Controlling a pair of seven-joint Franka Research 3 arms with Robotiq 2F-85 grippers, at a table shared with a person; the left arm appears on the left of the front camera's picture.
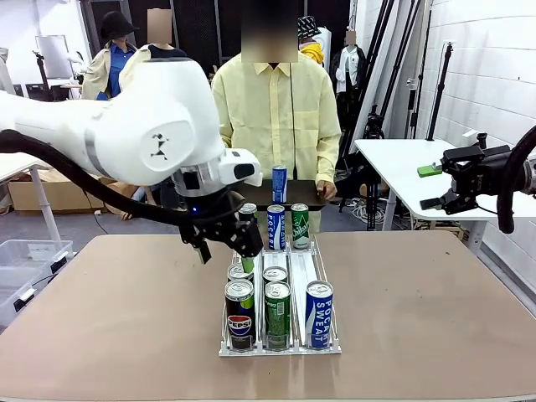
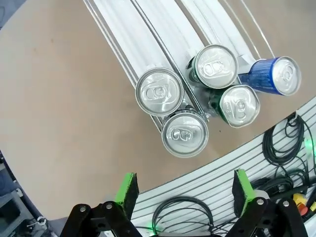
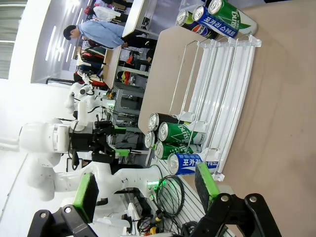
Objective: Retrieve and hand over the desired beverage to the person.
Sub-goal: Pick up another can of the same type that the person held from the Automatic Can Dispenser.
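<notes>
Beverage cans [image 1: 275, 275] of aluminium stand in a clear plastic three-lane rack [image 1: 301, 266] in the middle of the brown, round-cornered table [image 1: 126, 327]. At the rack's near end a black Pepsi can [image 1: 239, 315], a green can [image 1: 277, 310] and a blue-and-white Pocari Sweat can [image 1: 319, 312] line up side by side. Two more cans stand just behind the Pepsi and the green one. Three cans stand at the far end: a dark one partly hidden behind the left arm, a blue-and-white one [image 1: 275, 226] and a green one [image 1: 300, 224].

A slim blue can [image 1: 279, 183] stands apart from the rack on a dark tray beyond the table's far edge. It is just in front of the person in the pale-yellow button-up shirt [image 1: 276, 117], who stands at the far side with one hand [image 1: 327, 189] near that can.

The left tool [image 2: 184, 177] hangs above the rack's left lane, released. Its green pads [image 2: 127, 191] are spread wide with nothing between them. Its wrist view looks down on the tops of the five near-end cans, none of them touched.

The right tool [image 3: 145, 173] is held off the table's right side, well apart from the rack. It is also released, with its pads apart and empty. Its wrist view shows the rack lengthwise, with the far-end cans closest.
</notes>
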